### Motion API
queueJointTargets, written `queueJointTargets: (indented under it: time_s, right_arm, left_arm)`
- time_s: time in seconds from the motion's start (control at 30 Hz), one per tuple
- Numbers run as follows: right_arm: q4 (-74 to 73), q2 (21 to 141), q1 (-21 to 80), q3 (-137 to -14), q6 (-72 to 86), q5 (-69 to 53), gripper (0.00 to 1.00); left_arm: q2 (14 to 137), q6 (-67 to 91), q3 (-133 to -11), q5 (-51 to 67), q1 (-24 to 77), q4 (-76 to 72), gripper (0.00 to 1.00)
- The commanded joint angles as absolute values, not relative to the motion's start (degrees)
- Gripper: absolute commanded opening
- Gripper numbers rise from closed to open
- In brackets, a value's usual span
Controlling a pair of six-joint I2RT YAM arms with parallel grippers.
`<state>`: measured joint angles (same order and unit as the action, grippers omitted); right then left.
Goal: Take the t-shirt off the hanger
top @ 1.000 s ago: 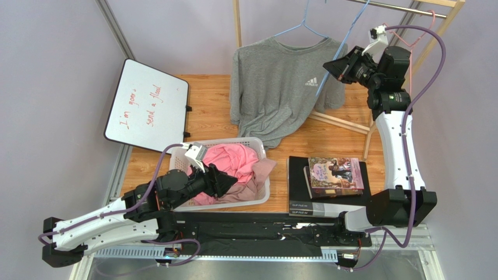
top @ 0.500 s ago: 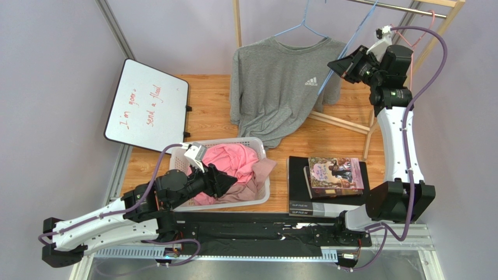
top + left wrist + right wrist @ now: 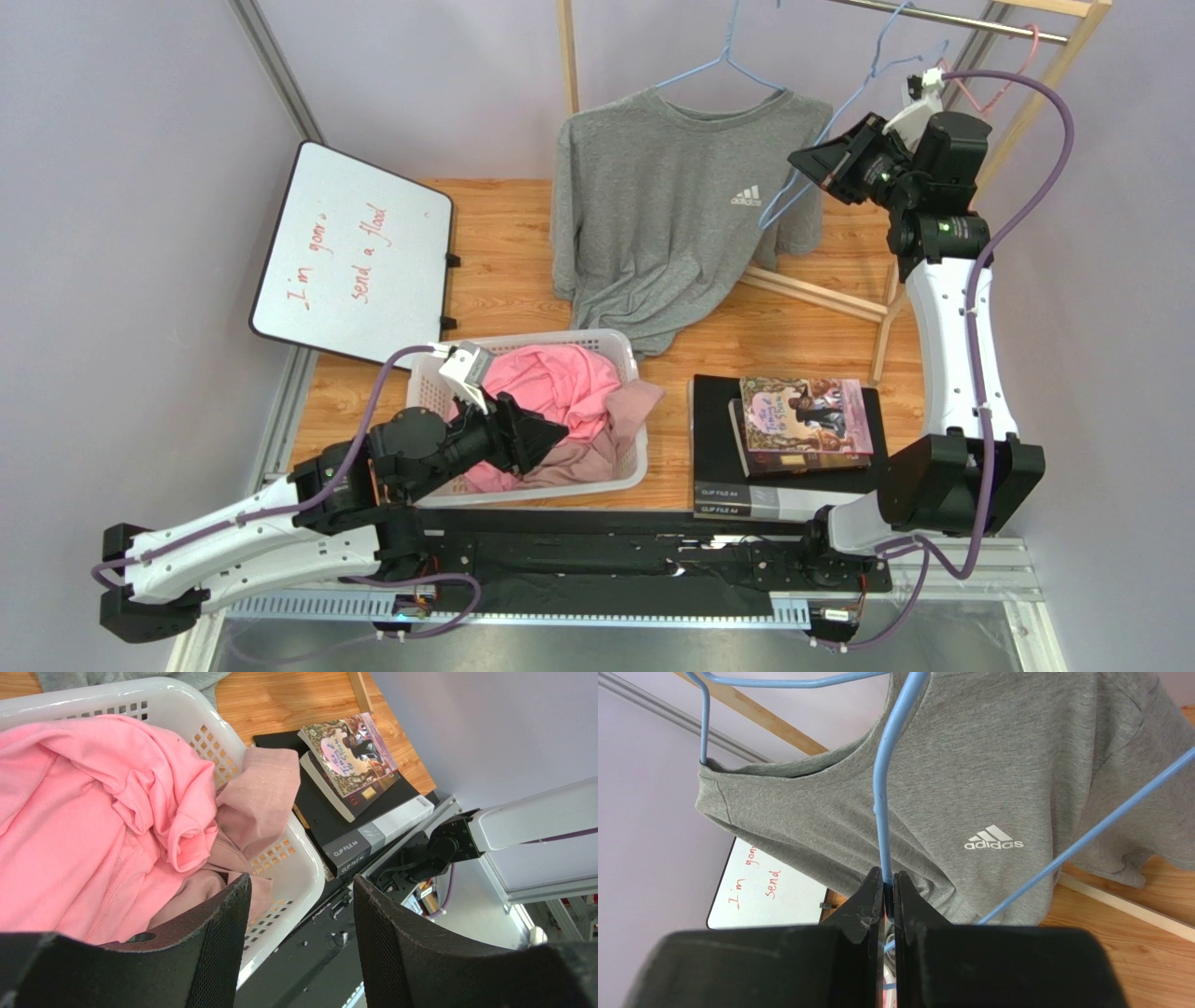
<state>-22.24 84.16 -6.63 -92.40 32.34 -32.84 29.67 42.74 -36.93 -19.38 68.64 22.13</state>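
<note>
Beside the wooden rack: right claw pinched on wire, t-shirt not yet off.

I had the right claw closed tight on a thin blue wire just in front of the rack, where the grey t-shirt hung draped over its hanger. That wire belonged not to the shirt's own hanger but to a spare one hanging next to it. My reading was that the pinch was there to move the empty hanger out of the shirt's way. Well away from the rack, on its near side, the left claw hung partly open and empty over the basket of pink clothes. It was probably parked there, clear of the work, until the shirt needed a second grip.
</note>
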Motion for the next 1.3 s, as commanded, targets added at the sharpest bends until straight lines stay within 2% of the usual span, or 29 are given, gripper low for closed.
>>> queueJointTargets:
  time_s: [0.0, 0.07, 0.1, 0.17, 0.2, 0.27, 0.3, 0.43, 0.53, 0.7, 0.83, 0.9, 1.13, 1.27]
  right_arm:
    - [-23.7, 82.0, -6.8, -91.0, 33.7, -32.1, 0.19]
    - [-25.5, 81.1, -6.8, -91.1, 32.9, -30.8, 0.36]
    - [-26.9, 80.8, -6.4, -91.9, 32.1, -29.4, 0.49]
    - [-32.0, 79.5, -5.7, -93.2, 28.3, -24.0, 0.59]
    - [-33.9, 79.0, -4.9, -94.4, 27.2, -22.5, 0.77]
    - [-39.3, 77.1, -3.9, -95.4, 23.5, -16.7, 0.82]
    - [-40.9, 76.4, -2.3, -95.8, 22.3, -14.5, 0.99]
    - [-49.6, 72.4, 3.4, -96.8, 17.4, 2.1, 1.0]
    - [-52.5, 69.6, 7.6, -96.3, 15.4, 7.7, 1.0]
    - [-54.1, 64.4, 21.3, -93.3, 14.4, 15.8, 1.0]
    - [-48.7, 57.9, 32.5, -84.5, 16.6, 11.6, 1.0]
    - [-44.3, 55.2, 37.8, -76.0, 18.4, 8.6, 1.0]
    - [-17.1, 43.5, 41.8, -47.6, 28.6, -10.3, 1.0]
    - [-5.2, 35.0, 42.4, -31.0, 37.8, -13.6, 1.0]
  left_arm:
    - [29.1, 43.5, -37.5, -19.0, 68.7, 21.9, 0.61]
    - [29.0, 43.5, -37.4, -18.9, 68.7, 21.9, 0.61]
    - [28.8, 43.6, -37.4, -18.8, 68.7, 21.9, 0.61]
    - [28.6, 43.7, -37.3, -18.7, 68.7, 21.8, 0.61]
    - [28.5, 43.7, -37.1, -18.7, 68.7, 21.8, 0.61]
    - [28.4, 43.8, -37.0, -18.7, 68.7, 21.6, 0.61]
    - [28.4, 43.7, -36.7, -18.7, 68.7, 21.5, 0.61]
    - [28.8, 43.7, -36.0, -18.5, 68.7, 19.9, 0.61]
    - [29.6, 43.7, -35.7, -18.1, 68.7, 18.9, 0.61]
    - [30.5, 43.5, -35.2, -17.4, 68.7, 17.8, 0.61]
    - [30.1, 43.7, -34.3, -17.4, 68.8, 17.0, 0.61]
    - [29.9, 43.9, -33.5, -17.6, 68.7, 16.6, 0.61]
    - [28.1, 44.6, -30.9, -15.7, 68.7, 15.3, 0.61]
    - [24.8, 44.0, -26.7, -12.3, 68.7, 11.0, 0.62]
